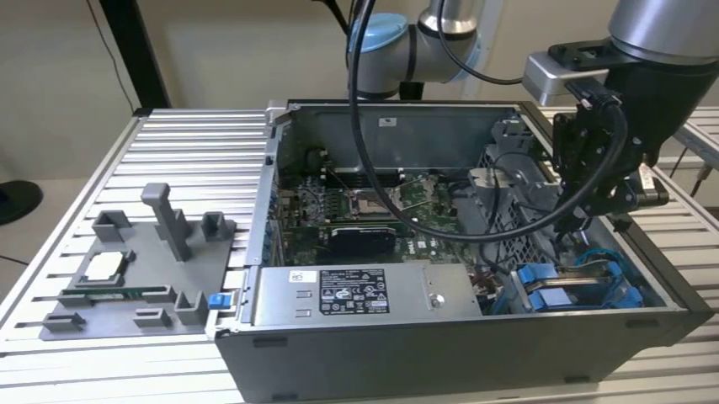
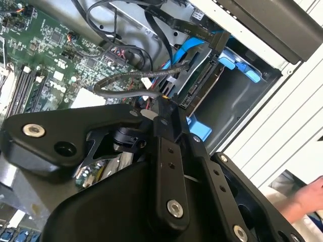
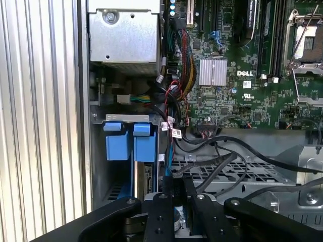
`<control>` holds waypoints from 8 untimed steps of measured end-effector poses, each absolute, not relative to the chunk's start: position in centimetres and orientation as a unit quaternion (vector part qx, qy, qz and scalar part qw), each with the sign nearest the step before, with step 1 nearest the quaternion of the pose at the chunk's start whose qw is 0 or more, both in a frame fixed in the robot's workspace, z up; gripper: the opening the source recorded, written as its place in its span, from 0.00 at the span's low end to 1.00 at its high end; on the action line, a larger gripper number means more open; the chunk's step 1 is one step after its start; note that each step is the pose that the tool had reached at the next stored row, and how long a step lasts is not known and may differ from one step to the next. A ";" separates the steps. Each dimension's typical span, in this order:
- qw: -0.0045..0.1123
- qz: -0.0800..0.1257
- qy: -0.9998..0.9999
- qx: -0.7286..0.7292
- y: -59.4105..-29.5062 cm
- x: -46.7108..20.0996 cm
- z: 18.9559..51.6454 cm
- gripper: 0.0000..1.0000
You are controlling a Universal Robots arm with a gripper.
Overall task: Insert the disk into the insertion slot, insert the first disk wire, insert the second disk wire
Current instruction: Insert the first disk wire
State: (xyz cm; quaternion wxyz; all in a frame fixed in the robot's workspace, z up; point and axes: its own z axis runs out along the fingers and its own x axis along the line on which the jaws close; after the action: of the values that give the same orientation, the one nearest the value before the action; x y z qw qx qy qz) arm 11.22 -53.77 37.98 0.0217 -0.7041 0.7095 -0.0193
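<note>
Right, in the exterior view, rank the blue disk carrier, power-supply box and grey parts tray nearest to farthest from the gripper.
1. Blue disk carrier, below the gripper, exterior view's right.
2. Power-supply box, in the case, middle.
3. Grey parts tray, outside the case, exterior view's left.

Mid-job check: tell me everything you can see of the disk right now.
The disk is a flat grey slab set on edge inside the drive bay, clipped in a bright blue plastic carrier whose tabs stick out of the bay. In the second wrist view its exposed end carries a dark connector strip. Black cables crowd that end; whether any is plugged in cannot be told. The gripper hangs just behind and above it in the exterior view.
</note>
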 end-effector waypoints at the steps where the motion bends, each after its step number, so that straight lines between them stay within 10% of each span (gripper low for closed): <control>1: 0.022 -0.019 0.710 -0.704 -53.8 11.2 38.0 0.00; 8: 0.011 -0.009 0.710 -0.704 -54.0 11.3 38.0 0.00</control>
State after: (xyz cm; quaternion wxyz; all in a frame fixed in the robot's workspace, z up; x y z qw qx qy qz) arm 11.31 -54.02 37.98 0.0110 -0.7042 0.7098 -0.0087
